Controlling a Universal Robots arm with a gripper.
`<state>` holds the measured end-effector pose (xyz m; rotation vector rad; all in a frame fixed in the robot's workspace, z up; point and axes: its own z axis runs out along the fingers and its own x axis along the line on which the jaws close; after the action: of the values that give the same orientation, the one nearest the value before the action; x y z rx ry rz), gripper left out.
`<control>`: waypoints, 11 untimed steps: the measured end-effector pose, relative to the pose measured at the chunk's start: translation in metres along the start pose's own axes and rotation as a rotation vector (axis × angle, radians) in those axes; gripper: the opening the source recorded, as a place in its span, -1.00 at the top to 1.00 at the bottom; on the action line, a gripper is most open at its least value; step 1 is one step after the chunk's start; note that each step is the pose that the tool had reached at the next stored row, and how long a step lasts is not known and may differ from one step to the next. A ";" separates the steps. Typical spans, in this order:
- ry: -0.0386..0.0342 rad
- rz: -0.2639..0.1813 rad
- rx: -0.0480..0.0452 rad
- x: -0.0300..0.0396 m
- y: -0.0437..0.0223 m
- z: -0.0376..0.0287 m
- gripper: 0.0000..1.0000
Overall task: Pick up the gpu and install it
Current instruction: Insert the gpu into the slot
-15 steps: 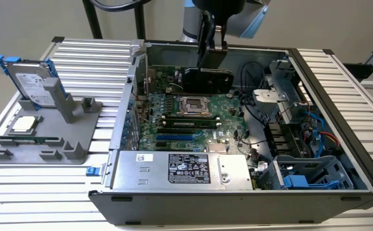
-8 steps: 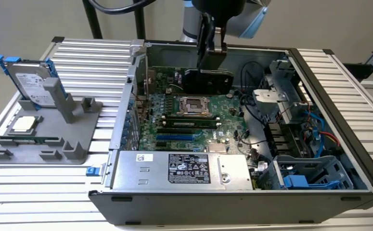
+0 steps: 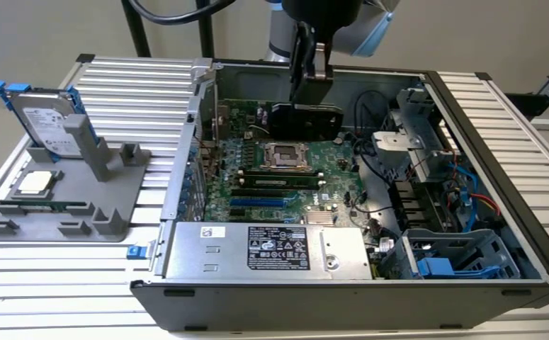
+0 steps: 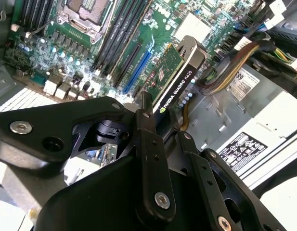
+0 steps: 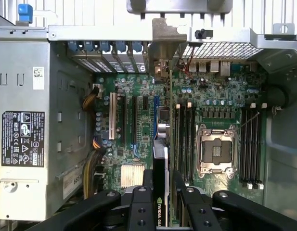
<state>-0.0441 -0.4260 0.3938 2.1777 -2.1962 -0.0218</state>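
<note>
Evidently, we found the black two-fingered gripper (image 3: 308,88) clamped on the thin rectangular green-and-black gpu (image 3: 304,120), held upright above the green motherboard (image 3: 336,166) inside the open grey computer case (image 3: 350,304).

Matte black end effector (image 5: 162,178) of flat, hinged linkage bars, pinned with small silver round-head screws (image 4: 161,199). Arm (image 3: 279,35) tube in silver-grey with a pale blue joint cap (image 3: 376,32); thick black cable (image 3: 170,18) looped off its upper part.
</note>
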 end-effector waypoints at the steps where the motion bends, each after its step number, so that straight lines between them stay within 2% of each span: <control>1: 0.0000 0.000 0.0000 0.0000 0.0000 0.0003 1.00; 11: 0.0000 0.000 0.0000 -0.0001 -0.0002 0.0041 1.00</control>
<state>-0.0441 -0.4260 0.3897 2.1777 -2.1962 -0.0218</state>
